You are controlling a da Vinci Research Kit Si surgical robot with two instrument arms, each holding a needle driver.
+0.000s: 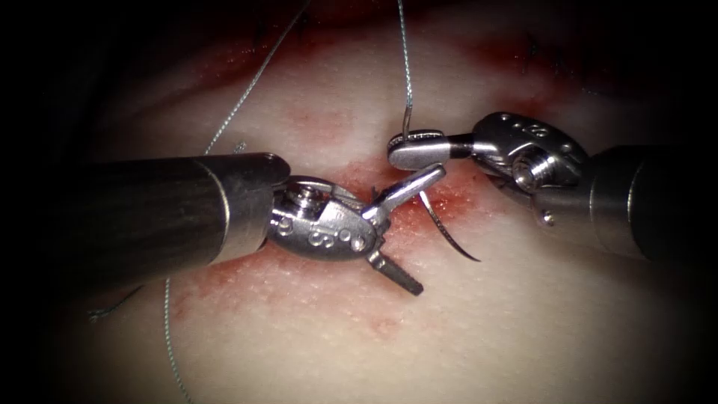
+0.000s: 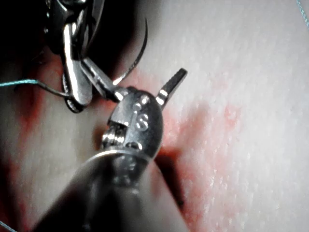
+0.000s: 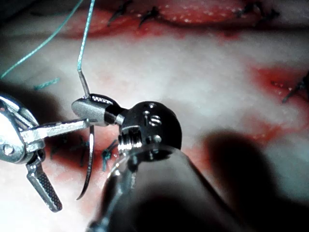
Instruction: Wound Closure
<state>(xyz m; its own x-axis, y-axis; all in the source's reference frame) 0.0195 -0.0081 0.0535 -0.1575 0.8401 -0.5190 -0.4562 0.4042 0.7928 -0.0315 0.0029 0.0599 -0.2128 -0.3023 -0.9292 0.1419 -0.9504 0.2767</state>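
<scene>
Steel needle (image 1: 447,228) pinched near its thread end by right tool (image 1: 413,150), free above tissue (image 1: 523,329). Left tool (image 1: 404,224) spread, empty. Stitches (image 3: 154,12) done farther back; more closing left, probably.

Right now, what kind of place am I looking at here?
Probably a surgical suturing practice bench. The right tool grips a curved needle near its thread end, clear of the tissue; the left tool is open, holding nothing. Finished stitches show too.
</scene>
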